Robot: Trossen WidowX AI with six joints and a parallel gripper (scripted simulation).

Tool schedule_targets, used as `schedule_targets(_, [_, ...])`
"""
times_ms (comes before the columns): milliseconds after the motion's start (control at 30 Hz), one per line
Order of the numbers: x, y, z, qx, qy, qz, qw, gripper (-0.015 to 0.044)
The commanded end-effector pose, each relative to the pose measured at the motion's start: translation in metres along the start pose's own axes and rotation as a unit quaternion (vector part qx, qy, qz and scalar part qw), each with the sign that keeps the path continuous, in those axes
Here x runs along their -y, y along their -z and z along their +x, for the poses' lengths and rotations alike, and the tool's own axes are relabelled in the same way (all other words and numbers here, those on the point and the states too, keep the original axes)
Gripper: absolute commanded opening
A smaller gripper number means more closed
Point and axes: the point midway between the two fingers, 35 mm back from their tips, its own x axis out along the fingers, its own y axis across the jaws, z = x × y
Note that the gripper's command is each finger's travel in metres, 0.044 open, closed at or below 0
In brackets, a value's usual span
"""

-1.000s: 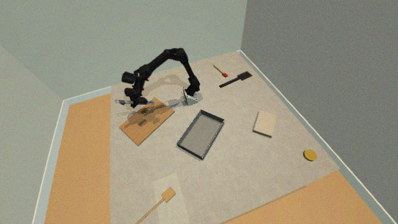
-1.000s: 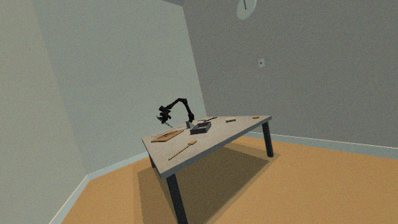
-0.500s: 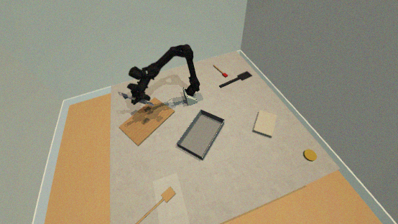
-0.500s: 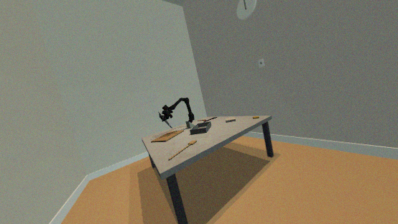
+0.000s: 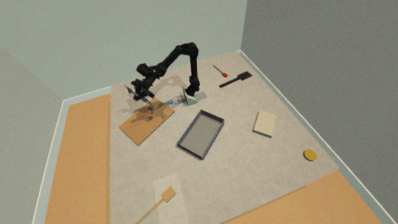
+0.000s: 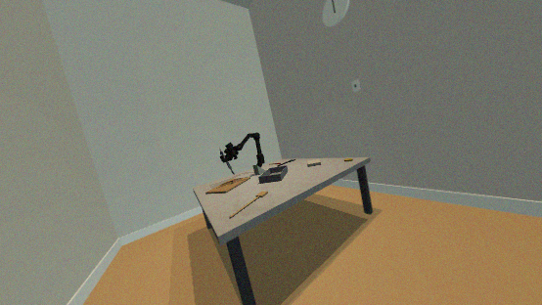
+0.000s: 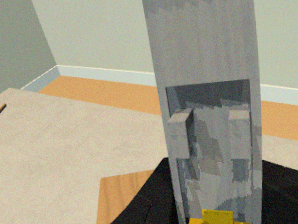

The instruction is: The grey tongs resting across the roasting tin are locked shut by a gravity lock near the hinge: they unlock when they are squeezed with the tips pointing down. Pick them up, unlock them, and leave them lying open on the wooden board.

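Claw [image 5: 144,96] [image 6: 226,158] [image 7: 193,163]: nearly shut, gripping tongs | Tongs [image 5: 148,103] [image 6: 229,167] [image 7: 205,50]: up in the air, tilted, near the table's [image 5: 136,172] [image 6: 274,201] back left corner in the top view | Board [image 5: 138,134] [image 6: 227,187] [image 7: 112,195]: by left edge | Done: tongs off the tin [image 5: 190,151] [image 6: 270,179] | Lock: cannot tell | Left: lay tongs open on board

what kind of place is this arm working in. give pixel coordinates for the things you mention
Probably a kitchen-style test corner in a plain room: a roasting tin [image 5: 190,151] [image 6: 270,179], a wooden board [image 5: 138,134] [image 6: 224,188] and a black spatula [image 5: 230,82] [image 6: 289,161] share one table with the arm.
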Motion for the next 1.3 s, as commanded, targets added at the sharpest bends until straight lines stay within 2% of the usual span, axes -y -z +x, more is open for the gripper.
schedule_targets(0, [-0.0015, -0.0021, -0.0042, 0.011, -0.001, -0.001, 1.0, -0.015])
schedule_targets(1267, [0.0004, -0.0015, 0.001, -0.005, -0.001, 0.002, 1.0, -0.015])
